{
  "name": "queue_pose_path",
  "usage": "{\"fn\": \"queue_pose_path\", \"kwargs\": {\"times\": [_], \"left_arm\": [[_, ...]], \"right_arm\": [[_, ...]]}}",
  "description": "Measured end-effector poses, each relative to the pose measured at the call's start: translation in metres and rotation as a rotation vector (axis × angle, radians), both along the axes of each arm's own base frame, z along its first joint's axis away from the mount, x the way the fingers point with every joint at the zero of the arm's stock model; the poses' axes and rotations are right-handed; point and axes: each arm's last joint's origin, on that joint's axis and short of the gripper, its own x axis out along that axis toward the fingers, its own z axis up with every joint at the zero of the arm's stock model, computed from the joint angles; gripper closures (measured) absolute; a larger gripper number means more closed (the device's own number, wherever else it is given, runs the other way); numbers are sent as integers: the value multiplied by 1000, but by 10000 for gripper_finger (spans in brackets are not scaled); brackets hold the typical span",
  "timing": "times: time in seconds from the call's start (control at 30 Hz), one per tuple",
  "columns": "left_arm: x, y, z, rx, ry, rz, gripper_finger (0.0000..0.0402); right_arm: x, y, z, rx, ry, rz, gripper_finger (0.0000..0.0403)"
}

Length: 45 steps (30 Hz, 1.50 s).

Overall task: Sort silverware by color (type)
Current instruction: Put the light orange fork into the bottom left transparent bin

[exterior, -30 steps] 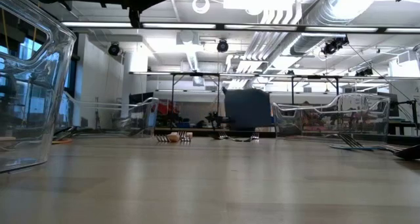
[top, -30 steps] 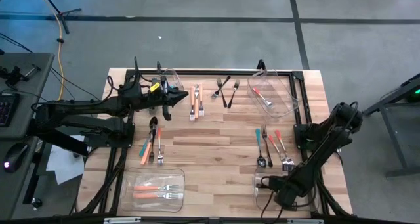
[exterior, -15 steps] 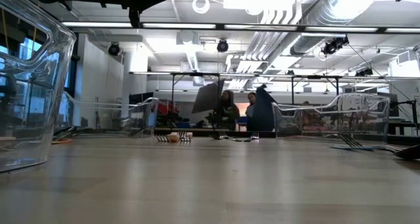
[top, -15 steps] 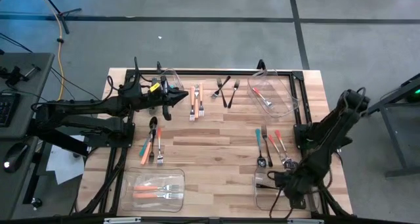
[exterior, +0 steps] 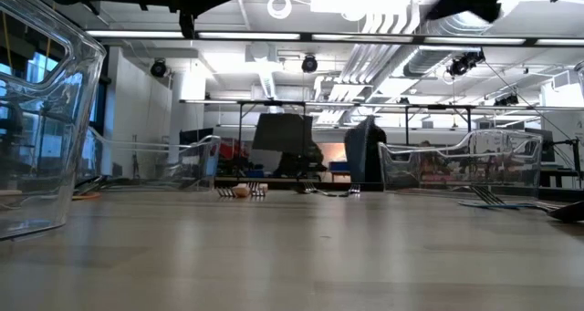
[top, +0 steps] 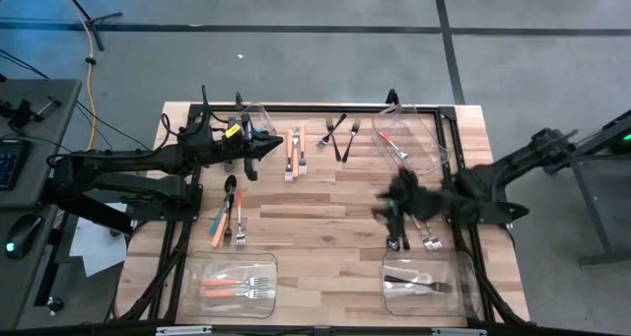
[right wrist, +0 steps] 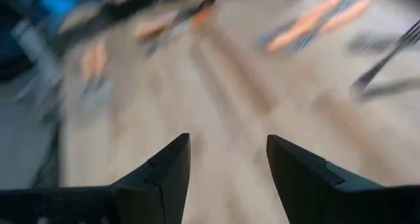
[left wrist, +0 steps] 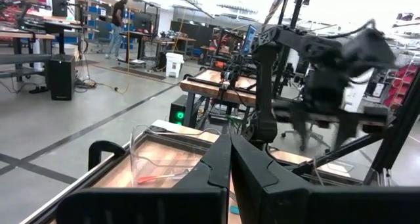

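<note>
- While blurred over the desk (top: 325, 203), right tool (top: 386, 210) spread wide (clear gap between fingers in its wrist view), above the mixed forks and spoons (top: 409, 223) at the right.
- Left tool (top: 258, 151) pressed narrow, hovering beside the orange-handled forks (top: 294, 151).
- Black forks (top: 340, 134) near the far edge; another utensil cluster (top: 229, 213) at the left.
- Near bins: orange-handled forks (top: 237, 287) in the left bin (top: 197, 277), a dark fork (top: 419, 283) in the right bin (top: 468, 287).

You have forks (top: 337, 134) at table's (top: 325, 218) far middle; bins (top: 233, 285) at near corners; right gripper (top: 394, 204) between them.
</note>
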Motion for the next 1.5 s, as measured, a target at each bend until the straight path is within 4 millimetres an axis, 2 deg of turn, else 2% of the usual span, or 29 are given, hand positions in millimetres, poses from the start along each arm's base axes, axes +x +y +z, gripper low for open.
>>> {"fn": "queue_pose_path", "kwargs": {"times": [0.17,0.33,0.43,0.6,0.97,1.5], "left_arm": [[0,0,1,3,-13,0,401],[0,-1,5,-4,-51,-17,401],[1,-6,9,-56,-85,-80,401],[3,-17,17,-48,-106,-160,401],[4,-23,17,24,-97,-104,401],[4,-23,17,23,-97,-104,401]], "right_arm": [[35,-38,16,-168,-186,-63,217],[63,-67,37,-261,-457,41,217],[72,-84,38,-264,-519,82,217],[78,-106,32,-224,-512,98,217],[86,-118,39,-235,-657,122,217],[87,-117,38,-205,-663,158,217]]}}
